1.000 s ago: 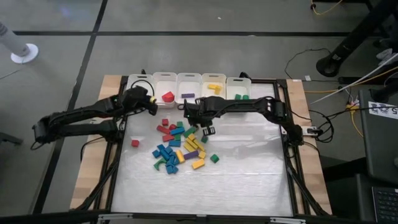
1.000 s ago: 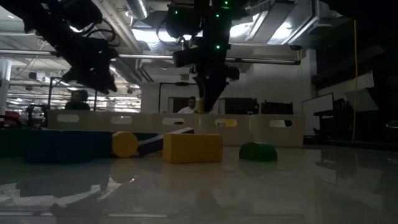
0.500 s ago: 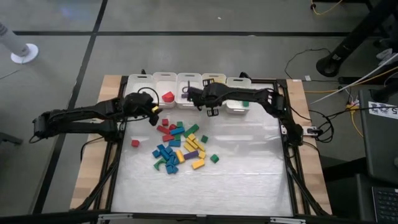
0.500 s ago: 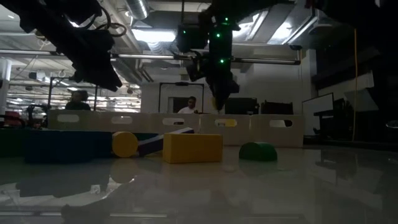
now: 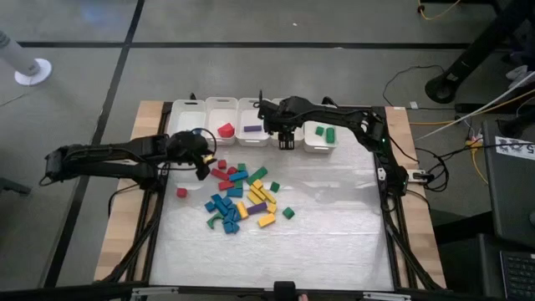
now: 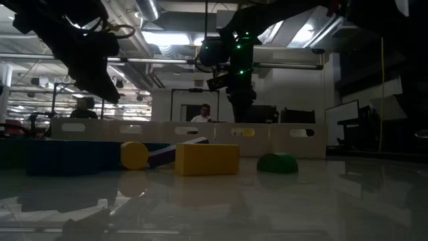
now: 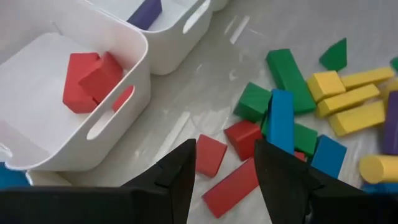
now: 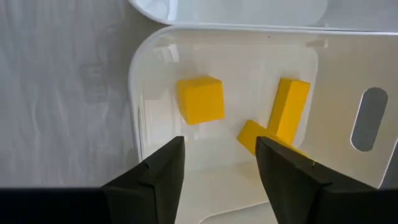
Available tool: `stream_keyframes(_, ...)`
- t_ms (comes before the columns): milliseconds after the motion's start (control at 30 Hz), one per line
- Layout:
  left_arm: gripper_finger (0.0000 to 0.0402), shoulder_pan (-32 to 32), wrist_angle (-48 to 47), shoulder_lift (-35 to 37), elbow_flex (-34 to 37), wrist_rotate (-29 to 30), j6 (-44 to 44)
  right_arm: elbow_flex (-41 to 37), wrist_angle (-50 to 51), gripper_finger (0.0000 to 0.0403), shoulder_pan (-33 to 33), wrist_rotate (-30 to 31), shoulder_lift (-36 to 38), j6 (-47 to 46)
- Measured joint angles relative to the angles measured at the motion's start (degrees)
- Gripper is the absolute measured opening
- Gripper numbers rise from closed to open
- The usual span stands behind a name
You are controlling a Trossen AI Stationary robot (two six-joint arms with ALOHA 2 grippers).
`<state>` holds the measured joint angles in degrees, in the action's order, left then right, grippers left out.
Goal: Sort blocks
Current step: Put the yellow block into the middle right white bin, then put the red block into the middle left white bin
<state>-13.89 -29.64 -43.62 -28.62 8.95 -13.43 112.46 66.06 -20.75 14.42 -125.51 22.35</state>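
Observation:
Several coloured blocks lie in a loose heap on the white mat. My left gripper hovers open at the heap's far left corner, above two red blocks and holding nothing. My right gripper stands open over the yellow bin, pointing down. In that bin lie a yellow cube and yellow bars, flat on its floor. Nothing is between the right fingers.
A row of white bins runs along the far edge: one with red blocks, one with a purple bar, one with green blocks. A single red cube lies left of the heap. The mat's near third is bare.
My right gripper has gone from above the heap toward the table's far edge and now stands over the yellow bin. My left gripper has swung from the red bin toward the near edge, down to the red blocks at the heap's corner, turning as it went.

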Motion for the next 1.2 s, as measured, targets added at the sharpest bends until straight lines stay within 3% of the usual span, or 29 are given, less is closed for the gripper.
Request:
stream_keyframes(300,0.0155,1.2,0.2,-4.9,0.0,0.0,6.1,0.0,0.0,0.0218,0.3,-0.1,0.0,0.0)
stream_keyframes(733,0.0222,1.2,7.1,-17.6,0.0,0.0,12.8,-0.1,-0.1,0.0218,0.3,-0.1,0.0,0.0)
stream_keyframes(1200,0.0223,1.0,12.8,-29.4,0.1,0.7,16.6,-0.1,-1.4,0.0218,0.3,-0.1,0.1,0.0)
